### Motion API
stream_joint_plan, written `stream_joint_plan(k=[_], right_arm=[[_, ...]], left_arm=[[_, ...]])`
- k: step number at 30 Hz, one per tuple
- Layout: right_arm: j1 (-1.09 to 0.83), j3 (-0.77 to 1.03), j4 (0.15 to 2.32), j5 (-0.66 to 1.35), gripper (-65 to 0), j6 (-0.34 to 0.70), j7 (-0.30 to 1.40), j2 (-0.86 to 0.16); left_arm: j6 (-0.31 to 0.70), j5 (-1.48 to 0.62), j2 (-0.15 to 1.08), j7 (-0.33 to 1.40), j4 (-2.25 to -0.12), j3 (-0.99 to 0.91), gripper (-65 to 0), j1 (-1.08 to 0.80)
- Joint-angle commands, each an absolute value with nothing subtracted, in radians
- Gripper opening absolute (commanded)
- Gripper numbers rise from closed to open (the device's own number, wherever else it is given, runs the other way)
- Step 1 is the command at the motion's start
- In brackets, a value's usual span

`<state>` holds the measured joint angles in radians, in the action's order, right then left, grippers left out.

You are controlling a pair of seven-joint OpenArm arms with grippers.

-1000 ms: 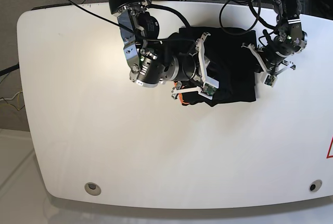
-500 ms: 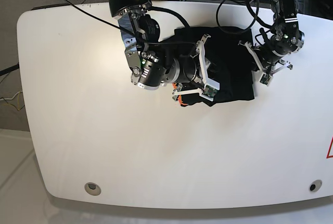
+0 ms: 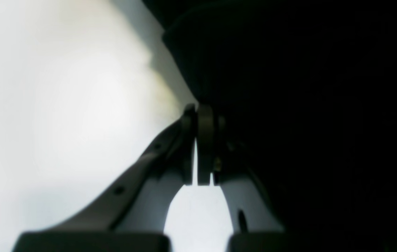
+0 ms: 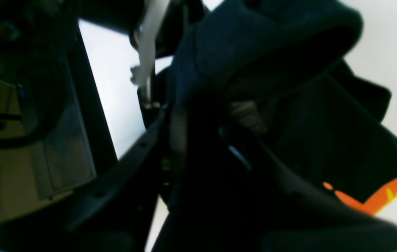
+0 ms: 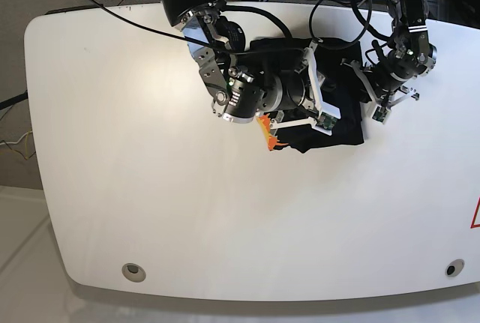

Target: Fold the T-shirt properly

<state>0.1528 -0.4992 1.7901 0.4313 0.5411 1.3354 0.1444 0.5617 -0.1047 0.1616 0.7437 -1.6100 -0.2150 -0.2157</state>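
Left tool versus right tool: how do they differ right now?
The left tool's jaws are pressed together at the T-shirt's edge; the right tool's jaws stand apart with cloth bunched between. The left tool sits beside bare table; the right tool is near the orange print. Both are at the black shirt.

The big soft cloth T-shirt [image 5: 341, 124] is black, with a jagged orange and yellow print. The smooth table [image 5: 150, 188] is white.

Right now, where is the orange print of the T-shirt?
In the base view, the orange print shows at the T-shirt's lower-left edge, on the table, just below the right gripper.
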Motion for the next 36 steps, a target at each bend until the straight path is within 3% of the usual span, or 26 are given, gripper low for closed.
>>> stream_joint_plan(k=[1, 5, 9, 27, 36], right_arm=[[0.173, -0.499, 1.805, 0.455, -48.4, 0.530, 1.308, 0.157], [0.183, -0.499, 1.804, 0.455, -41.6, 0.527, 1.310, 0.157], [0.188, -0.499, 1.767, 0.455, -38.7, 0.527, 1.310, 0.157], [0.237, -0.495, 1.715, 0.456, -38.3, 0.526, 1.310, 0.157], [0.234, -0.406, 1.759, 0.458, -38.3, 0.526, 1.310, 0.157]], left_arm=[[0.587, -0.079, 0.157, 0.839, -1.598, -0.205, -65.0, -0.232], [0.587, -0.079, 0.157, 0.839, -1.598, -0.205, -65.0, -0.232], [0.587, -0.079, 0.157, 0.839, -1.598, -0.203, -65.0, -0.232], [0.584, -0.077, 0.162, 0.872, -1.679, -0.206, -65.0, -0.219], [0.584, -0.077, 0.199, 0.874, -1.750, -0.211, -65.0, -0.194]])
